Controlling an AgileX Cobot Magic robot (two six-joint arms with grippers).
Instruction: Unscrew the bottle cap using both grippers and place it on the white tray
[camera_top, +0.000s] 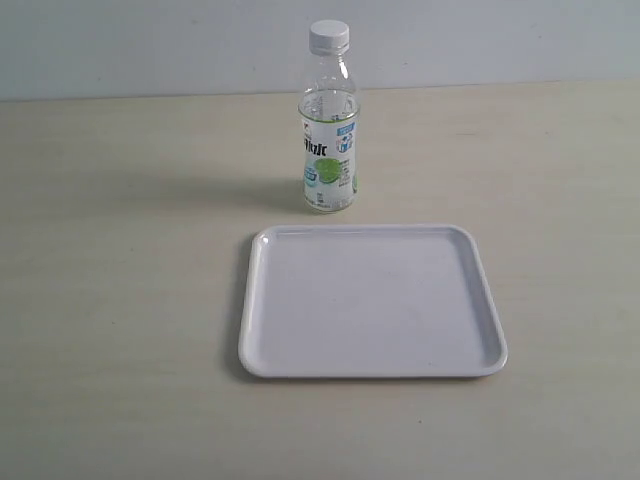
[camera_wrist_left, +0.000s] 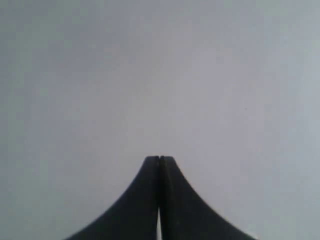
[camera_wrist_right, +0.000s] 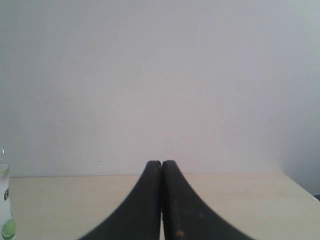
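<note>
The clear bottle (camera_top: 329, 140) with its lime label stands upright on the table, just behind the white tray (camera_top: 372, 368). Its small white cap (camera_top: 329, 36) sits screwed on top. The tray lies flat with nothing on it. Neither arm shows in the exterior view. My left gripper (camera_wrist_left: 159, 159) is shut, fingertips pressed together, facing only a plain grey wall. My right gripper (camera_wrist_right: 161, 163) is also shut with nothing in it; a sliver of the bottle (camera_wrist_right: 5, 210) shows at the edge of its view, far from the fingers.
The pale wooden table (camera_top: 110, 300) spreads wide around bottle and tray. A plain grey wall (camera_top: 150, 40) runs behind the table's far edge. The table's corner (camera_wrist_right: 295, 185) shows in the right wrist view.
</note>
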